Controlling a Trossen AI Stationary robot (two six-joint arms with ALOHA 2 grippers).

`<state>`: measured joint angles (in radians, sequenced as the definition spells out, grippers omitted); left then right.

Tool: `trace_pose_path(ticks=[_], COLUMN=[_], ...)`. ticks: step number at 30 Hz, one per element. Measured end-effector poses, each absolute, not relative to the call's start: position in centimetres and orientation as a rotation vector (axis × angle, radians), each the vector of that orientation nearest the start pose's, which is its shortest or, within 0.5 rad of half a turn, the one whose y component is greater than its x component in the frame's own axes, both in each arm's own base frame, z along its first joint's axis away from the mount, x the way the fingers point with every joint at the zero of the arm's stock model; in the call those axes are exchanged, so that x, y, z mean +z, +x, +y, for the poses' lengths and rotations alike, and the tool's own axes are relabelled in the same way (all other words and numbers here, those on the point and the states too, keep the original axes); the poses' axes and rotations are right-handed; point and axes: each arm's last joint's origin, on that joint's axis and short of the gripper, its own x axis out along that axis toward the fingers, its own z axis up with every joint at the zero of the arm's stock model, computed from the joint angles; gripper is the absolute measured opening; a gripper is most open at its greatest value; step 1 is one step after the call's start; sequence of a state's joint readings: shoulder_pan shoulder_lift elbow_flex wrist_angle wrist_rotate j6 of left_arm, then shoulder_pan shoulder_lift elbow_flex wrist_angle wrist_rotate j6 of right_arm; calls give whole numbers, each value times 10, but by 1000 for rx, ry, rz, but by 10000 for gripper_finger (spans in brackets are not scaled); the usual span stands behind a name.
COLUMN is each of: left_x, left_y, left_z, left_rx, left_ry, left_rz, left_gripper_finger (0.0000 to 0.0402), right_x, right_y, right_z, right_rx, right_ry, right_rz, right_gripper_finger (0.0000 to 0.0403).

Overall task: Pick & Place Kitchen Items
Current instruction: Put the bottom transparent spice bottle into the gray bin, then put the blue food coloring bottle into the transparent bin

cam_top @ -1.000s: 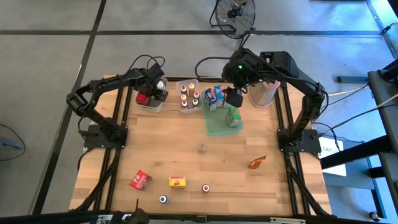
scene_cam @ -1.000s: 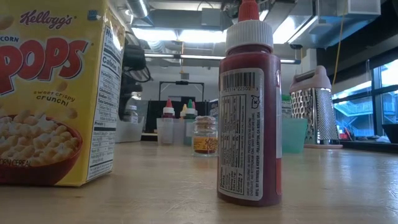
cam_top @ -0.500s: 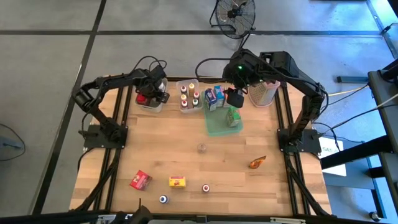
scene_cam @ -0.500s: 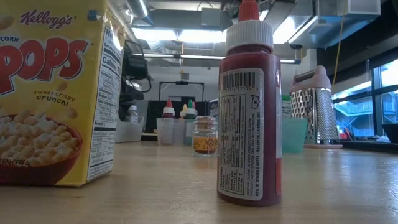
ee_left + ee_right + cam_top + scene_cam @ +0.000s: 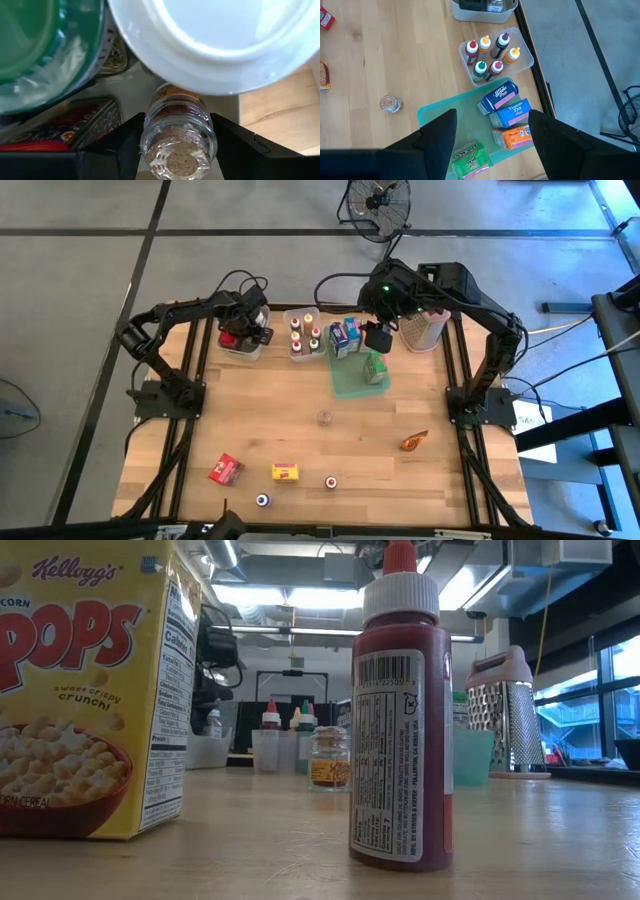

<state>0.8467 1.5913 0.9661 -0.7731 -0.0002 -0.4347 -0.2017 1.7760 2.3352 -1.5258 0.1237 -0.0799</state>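
Observation:
In the left wrist view a small clear jar point(image 5: 179, 135) with a cork top stands between my left gripper's fingers. That gripper point(image 5: 245, 332) points down into the clear bin point(image 5: 240, 348) at the table's far left. Beside the jar, the bin holds a white lid point(image 5: 220, 45), a green lid point(image 5: 45, 45) and a red tin point(image 5: 65, 125). My right gripper point(image 5: 375, 338) hangs open, high above the green tray point(image 5: 435, 112), with nothing between its fingers. On the tray stand blue cartons point(image 5: 499, 96), an orange carton point(image 5: 515, 136) and a green carton point(image 5: 470, 160). My left gripper pinches the jar's glass sides point(image 5: 150, 142) between its two fingers, just below the cork top point(image 5: 181, 161). The fingers come from above, pointing down. The jar stands upright inside the bin. Its base is hidden, so I cannot tell whether it rests on the bin's floor.
A bin of little bottles point(image 5: 303, 335) stands between the left bin and the tray, and a box grater point(image 5: 425, 328) at the far right. Nearer lie a clear jar point(image 5: 324, 418), an orange packet point(image 5: 414, 441), a red carton point(image 5: 226, 470), a yellow carton point(image 5: 286, 472) and two small squeeze bottles.
My left gripper has sunk a little into the far-left bin with the jar and turned slightly, then kept still.

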Motion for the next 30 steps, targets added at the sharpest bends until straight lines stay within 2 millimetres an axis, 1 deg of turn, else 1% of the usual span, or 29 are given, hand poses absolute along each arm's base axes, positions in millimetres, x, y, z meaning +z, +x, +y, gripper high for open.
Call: trace_pose_path(ticks=[7,17,21,25,30], left_x=[178,178,179,188,208], left_y=[184,185,186,189,192], left_z=[208,208,209,212,215], left_rx=[989,969,969,965,940], left_ry=[-932,-935,-929,-927,-911], left_rz=[1144,1134,1113,1101,1132], left_gripper_finger=[212,251,259,259,259], right_x=[463,463,463,463,463], right_y=[297,297,297,297,297], right_z=[-64,-64,-64,-64,-64], right_rx=[-260,-260,-260,-259,-255], right_ry=[-35,-35,-35,-34,-32], right_rz=[983,990,990,989,988], right_gripper_finger=[250,250,250,250,250])
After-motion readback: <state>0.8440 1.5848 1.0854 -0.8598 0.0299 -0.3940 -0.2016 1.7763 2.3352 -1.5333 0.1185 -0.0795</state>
